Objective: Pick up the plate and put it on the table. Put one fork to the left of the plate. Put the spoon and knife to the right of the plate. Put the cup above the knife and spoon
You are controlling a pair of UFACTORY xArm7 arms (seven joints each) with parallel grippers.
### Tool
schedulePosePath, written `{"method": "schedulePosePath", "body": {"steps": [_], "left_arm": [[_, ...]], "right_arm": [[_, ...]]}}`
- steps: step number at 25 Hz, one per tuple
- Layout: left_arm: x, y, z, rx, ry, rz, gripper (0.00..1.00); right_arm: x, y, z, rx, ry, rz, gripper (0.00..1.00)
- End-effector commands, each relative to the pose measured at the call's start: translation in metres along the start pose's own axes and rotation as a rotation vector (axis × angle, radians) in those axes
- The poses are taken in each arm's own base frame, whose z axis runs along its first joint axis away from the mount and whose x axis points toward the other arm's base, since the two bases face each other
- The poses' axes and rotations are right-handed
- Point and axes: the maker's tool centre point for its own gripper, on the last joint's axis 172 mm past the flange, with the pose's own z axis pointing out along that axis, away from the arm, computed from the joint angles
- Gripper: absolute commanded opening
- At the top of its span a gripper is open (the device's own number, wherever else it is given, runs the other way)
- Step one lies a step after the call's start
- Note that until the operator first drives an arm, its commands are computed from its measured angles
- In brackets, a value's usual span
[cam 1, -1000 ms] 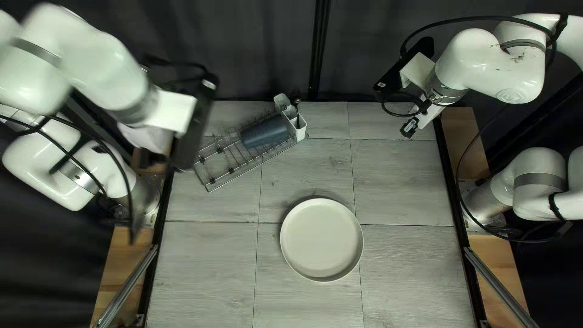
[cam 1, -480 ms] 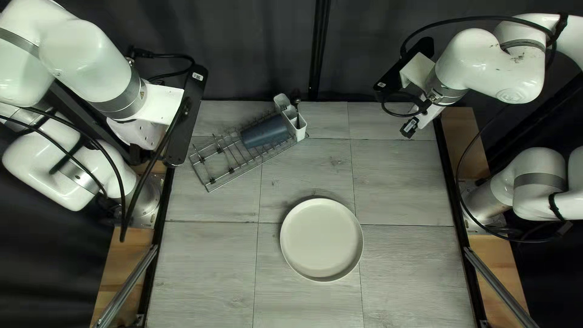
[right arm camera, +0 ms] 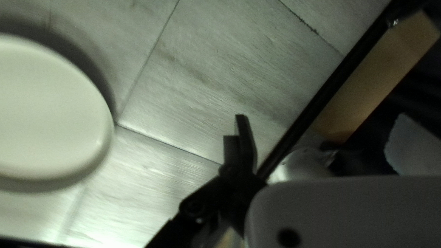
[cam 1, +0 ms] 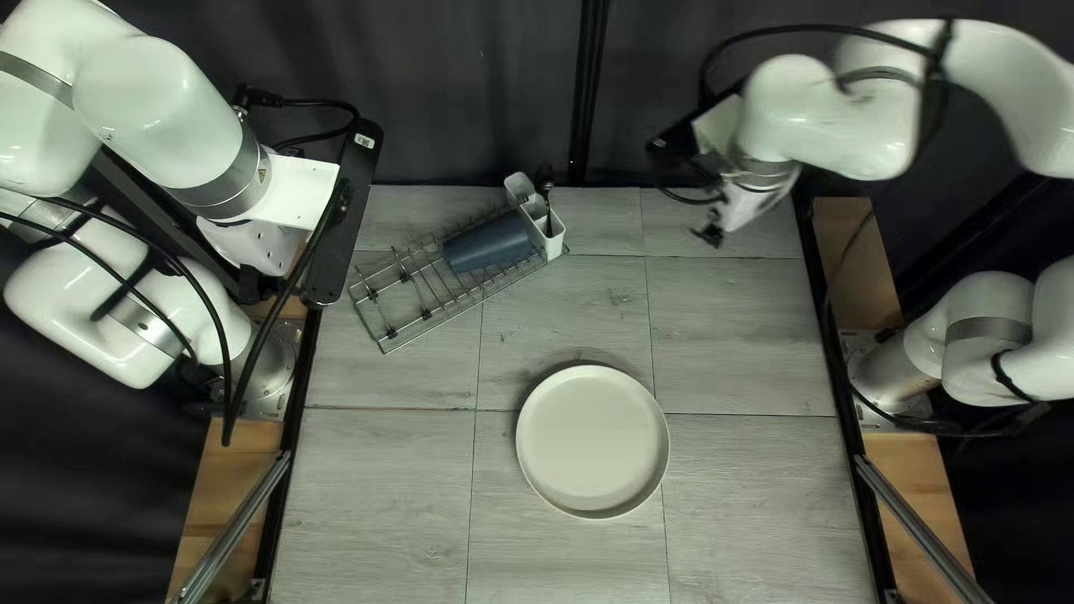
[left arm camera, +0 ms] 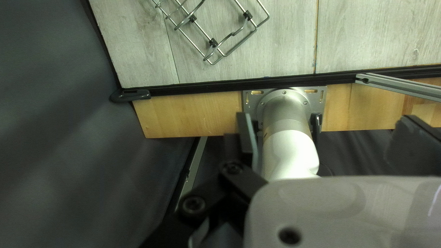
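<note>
Dark curtain [cam 1: 470, 90] stands behind the gray counter [cam 1: 738, 336]. One pale label [cam 1: 364, 141] marks a black bar [cam 1: 336, 241] at upper left of the top left view; print too small to read. The plate [cam 1: 593, 441], lower centre, lies well apart from the left hand [cam 1: 255, 246], upper left, and right hand [cam 1: 708, 236], upper right. Both hands are open. Cup [cam 1: 489, 243] lies on the wire rack [cam 1: 392, 332].

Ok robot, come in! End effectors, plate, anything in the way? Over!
Left end effector and right end effector: nothing seen held. Plate flat on table, nothing on it. Cup in rack, beyond plate, not touching it.
</note>
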Motion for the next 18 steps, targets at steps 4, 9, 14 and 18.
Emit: {"method": "schedulePosePath", "body": {"steps": [4, 9, 14, 18], "left_arm": [[0.000, 0.000, 0.000, 0.000, 0.000, 0.000, 1.00], [0.000, 0.000, 0.000, 0.000, 0.000, 0.000, 1.00], [0.000, 0.000, 0.000, 0.000, 0.000, 0.000, 1.00], [0.000, 0.000, 0.000, 0.000, 0.000, 0.000, 1.00]], "right_arm": [[0.011, -0.015, 0.005, -0.007, 0.030, 0.013, 1.00], [0.036, -0.046, 0.003, 0.090, -0.020, -0.001, 1.00], [0.063, -0.074, -0.009, 0.163, -0.023, 0.031, 1.00], [0.071, -0.107, -0.020, 0.213, -0.007, 0.049, 1.00]]}}
